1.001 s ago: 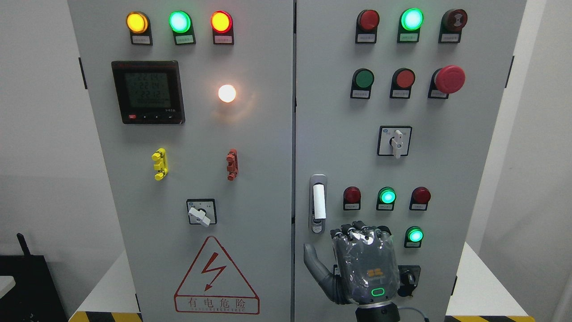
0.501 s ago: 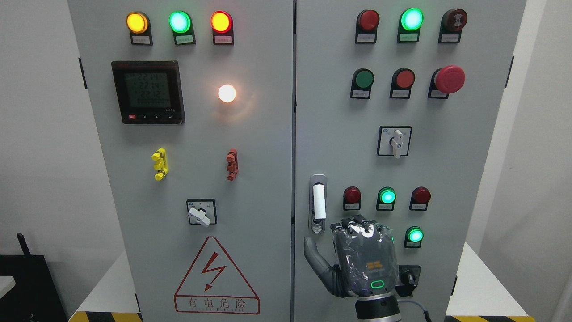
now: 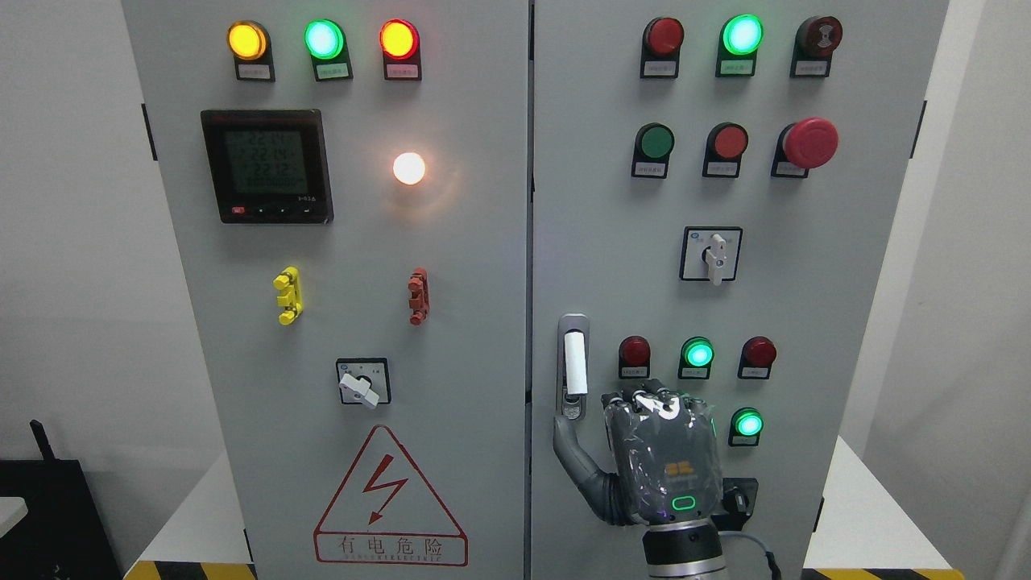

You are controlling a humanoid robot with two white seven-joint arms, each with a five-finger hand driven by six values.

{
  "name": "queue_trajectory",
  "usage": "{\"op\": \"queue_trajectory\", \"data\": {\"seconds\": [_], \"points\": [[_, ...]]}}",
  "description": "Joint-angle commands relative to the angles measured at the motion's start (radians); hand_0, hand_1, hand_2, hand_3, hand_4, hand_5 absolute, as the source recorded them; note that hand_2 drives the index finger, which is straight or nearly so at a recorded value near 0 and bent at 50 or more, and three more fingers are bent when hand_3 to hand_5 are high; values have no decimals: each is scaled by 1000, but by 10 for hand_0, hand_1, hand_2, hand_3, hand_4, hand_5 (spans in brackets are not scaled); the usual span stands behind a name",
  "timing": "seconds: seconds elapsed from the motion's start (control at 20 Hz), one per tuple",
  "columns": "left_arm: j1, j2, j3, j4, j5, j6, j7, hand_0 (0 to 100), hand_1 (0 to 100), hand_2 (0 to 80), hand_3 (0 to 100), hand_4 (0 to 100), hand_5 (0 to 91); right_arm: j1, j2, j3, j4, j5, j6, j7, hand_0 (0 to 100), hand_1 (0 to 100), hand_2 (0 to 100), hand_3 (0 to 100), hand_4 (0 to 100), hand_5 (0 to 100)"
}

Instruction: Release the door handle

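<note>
The door handle is a white upright lever in a silver recess, at the left edge of the cabinet's right door. The door looks closed. My right hand comes up from the bottom edge, its back toward me, just below and right of the handle. Its fingers are curled over at the knuckles and hold nothing. The thumb sticks out to the left, with its tip just under the handle's key lock. The left arm does not show.
Around the hand sit lamps: red, green, red and a lower green. A black key switch is just right of the wrist. A rotary switch is higher up. The left door carries a meter, lamps and a warning triangle.
My right hand has risen and shifted slightly right; the thumb tip has come up to just below the handle's lower end. The handle and door have not moved.
</note>
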Motion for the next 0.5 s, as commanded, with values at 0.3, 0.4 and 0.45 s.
{"op": "queue_trajectory", "data": {"seconds": [0.3,0.4,0.45], "points": [[-3,0,2,9,0,0,0,120,389,0,0,0,0,-31,1,-3,21,-3,4,22,437,14,938,1000,889,950],[-3,0,2,9,0,0,0,120,389,0,0,0,0,-31,2,-3,21,-3,4,22,437,13,939,1000,889,950],[-3,0,2,9,0,0,0,120,389,0,0,0,0,-31,1,-3,22,-3,4,22,438,12,939,1000,889,951]]}}
